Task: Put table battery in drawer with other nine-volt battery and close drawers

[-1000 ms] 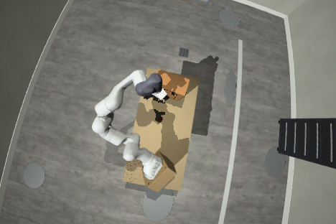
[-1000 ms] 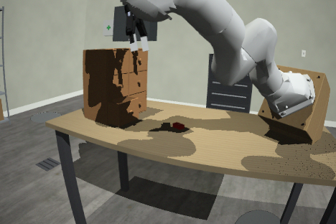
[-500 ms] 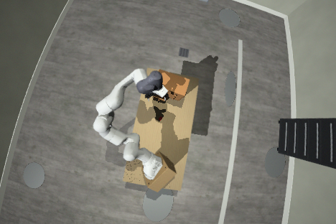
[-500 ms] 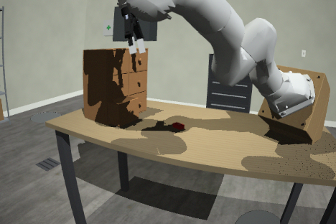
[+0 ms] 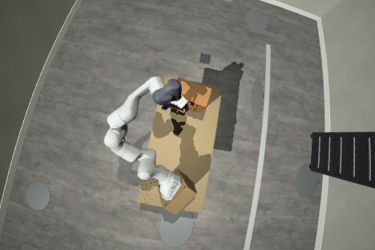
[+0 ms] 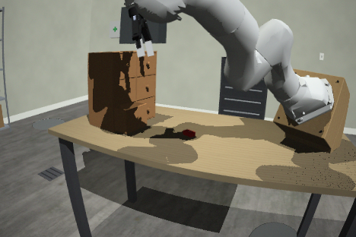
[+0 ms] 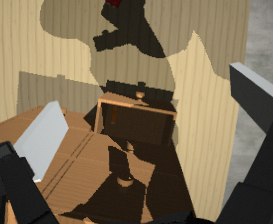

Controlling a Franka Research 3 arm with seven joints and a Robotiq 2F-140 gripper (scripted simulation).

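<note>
The wooden chest [image 5: 200, 93] [image 6: 103, 87] [image 7: 89, 167] stands upright at the far end of the table. One bottom drawer [image 6: 136, 106] [image 7: 116, 99] is pulled partly out; the others look pushed in. Its inside is mostly in shadow; a small orange patch shows there, and I cannot tell whether it is a battery. The red nine-volt battery [image 5: 179, 132] [image 6: 189, 134] [image 7: 113, 2] lies on the table in front of the chest, partly in shadow. My gripper [image 6: 145, 50] [image 7: 143, 97] is wide open and empty, high at the chest's front, above the open drawer.
The table [image 5: 200, 136] [image 6: 236, 152] [image 7: 207, 125] bears the chest, the battery and, at its other end, the arm's tilted wooden mount [image 5: 186, 196] [image 6: 338, 110]. The chest's knobs stick out of its front below the fingers.
</note>
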